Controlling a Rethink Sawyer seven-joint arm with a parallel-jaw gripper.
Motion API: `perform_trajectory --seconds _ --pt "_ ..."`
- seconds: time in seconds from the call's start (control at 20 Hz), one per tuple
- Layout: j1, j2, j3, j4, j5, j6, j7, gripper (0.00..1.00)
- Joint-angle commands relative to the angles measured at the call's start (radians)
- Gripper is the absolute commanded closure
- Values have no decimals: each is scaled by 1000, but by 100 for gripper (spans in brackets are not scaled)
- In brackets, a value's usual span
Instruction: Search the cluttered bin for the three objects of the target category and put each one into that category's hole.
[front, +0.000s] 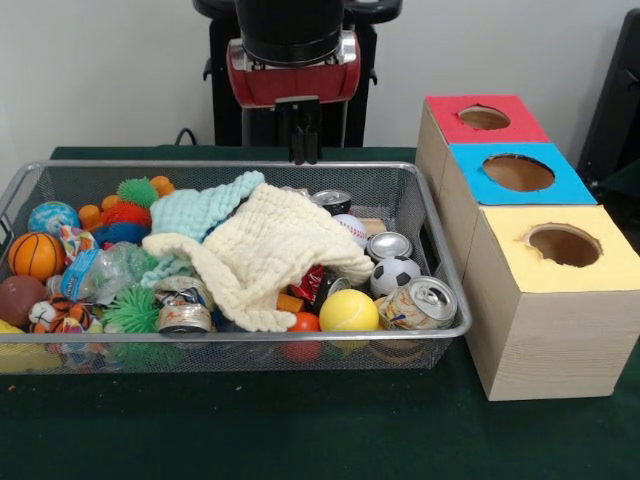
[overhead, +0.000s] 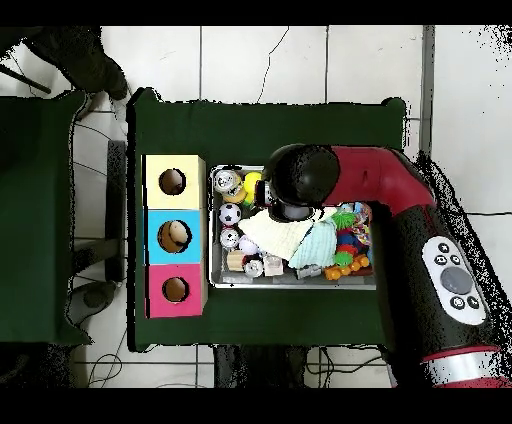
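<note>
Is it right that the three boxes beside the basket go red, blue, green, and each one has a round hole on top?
Not quite. The third box has a yellow top, not green, as the front view shows. The rest holds: the boxes stand beside the wire basket, the others are the red box and the blue box, and each has a round hole on top.

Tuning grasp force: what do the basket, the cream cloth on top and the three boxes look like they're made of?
Basket: silver wire mesh with a thick metal rim, slightly shiny. Cream cloth: soft woven fabric, matte, waffle-like texture and loose folds. Boxes: pale wood by the grain on the sides, possibly a printed finish; matte red, blue and yellow tops look like paper or paint.
</note>
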Motion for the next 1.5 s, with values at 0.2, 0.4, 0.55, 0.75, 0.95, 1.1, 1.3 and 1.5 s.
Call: perform_trajectory --seconds 0.2,0.4,0.55,0.75,0.95,1.1,1.3,1.5 --pt "107 -45 -115 -24 -122 51 64 100" --pt "118 -40 -133 -37 -114 52 62 100" --pt "125 -38 -144 -44 -98 58 61 100" --pt "119 -30 -153 -45 -77 55 60 100" --pt "98 -10 -154 -67 -59 66 37 100" --pt "72 13 -149 -89 -44 78 14 100" --pt "12 79 -125 -140 -6 111 -39 100" --pt "-14 117 -118 -198 -24 150 -94 100"
